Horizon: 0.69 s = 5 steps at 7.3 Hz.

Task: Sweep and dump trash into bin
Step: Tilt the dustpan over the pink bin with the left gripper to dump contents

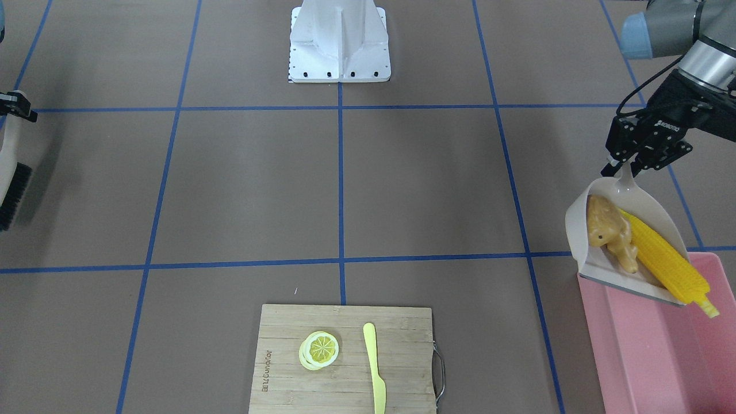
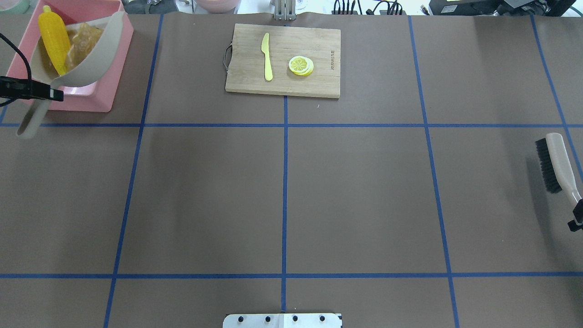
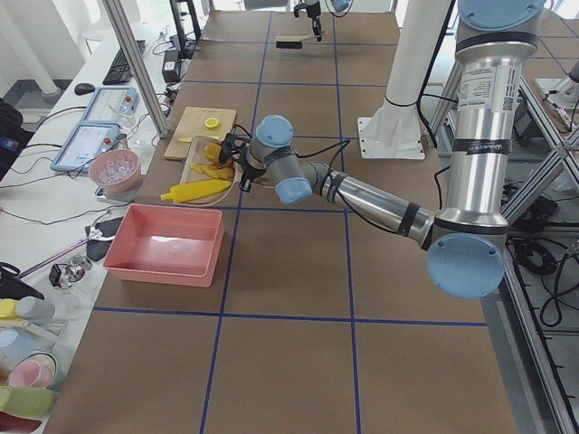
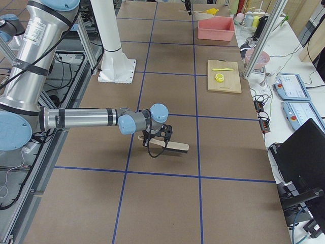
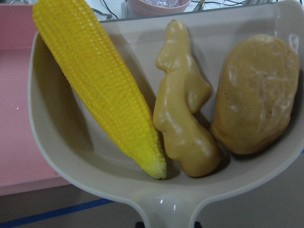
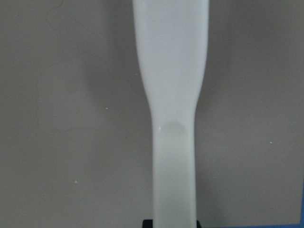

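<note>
Three toys lay in the dustpan (image 1: pixel 648 202) ahead of the left gripper (image 1: pixel 624 169), clamped on its handle, tilted over the bin (image 1: pixel 644 351): corn cob (image 1: pixel 664 256), ginger root (image 1: pixel 610 233), potato (image 5: pixel 256 95) clear only from the wrist. Right gripper (image 2: pixel 575 223), mostly cropped, clamped the brush (image 2: pixel 559 161).

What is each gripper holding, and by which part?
The left gripper holds the dustpan by its handle; the right gripper holds the brush by its handle end.

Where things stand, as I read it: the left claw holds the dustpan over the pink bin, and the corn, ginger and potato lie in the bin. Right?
Not quite. The left claw holds the dustpan over the pink bin, but the corn, ginger and potato lie in the dustpan, not the bin; the left wrist view shows it.
</note>
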Each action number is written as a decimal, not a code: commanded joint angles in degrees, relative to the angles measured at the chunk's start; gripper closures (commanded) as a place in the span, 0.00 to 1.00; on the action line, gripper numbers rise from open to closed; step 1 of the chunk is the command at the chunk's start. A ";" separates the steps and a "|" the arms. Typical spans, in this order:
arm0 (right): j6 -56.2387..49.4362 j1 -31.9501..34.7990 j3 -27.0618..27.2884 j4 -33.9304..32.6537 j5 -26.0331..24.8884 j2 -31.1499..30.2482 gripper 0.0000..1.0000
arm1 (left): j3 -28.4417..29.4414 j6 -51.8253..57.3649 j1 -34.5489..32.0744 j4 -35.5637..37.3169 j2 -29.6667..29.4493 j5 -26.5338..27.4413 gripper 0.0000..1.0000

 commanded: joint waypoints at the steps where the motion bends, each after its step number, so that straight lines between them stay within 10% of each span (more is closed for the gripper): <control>1: 0.36 -0.96 -1.72 4.06 -0.15 -1.08 1.00 | 4.45 -7.52 -6.21 0.09 -0.85 -11.13 1.00; 5: -0.53 -3.24 -2.87 4.08 -0.41 -0.91 1.00 | 8.14 -20.26 -7.72 0.09 -4.53 -17.21 1.00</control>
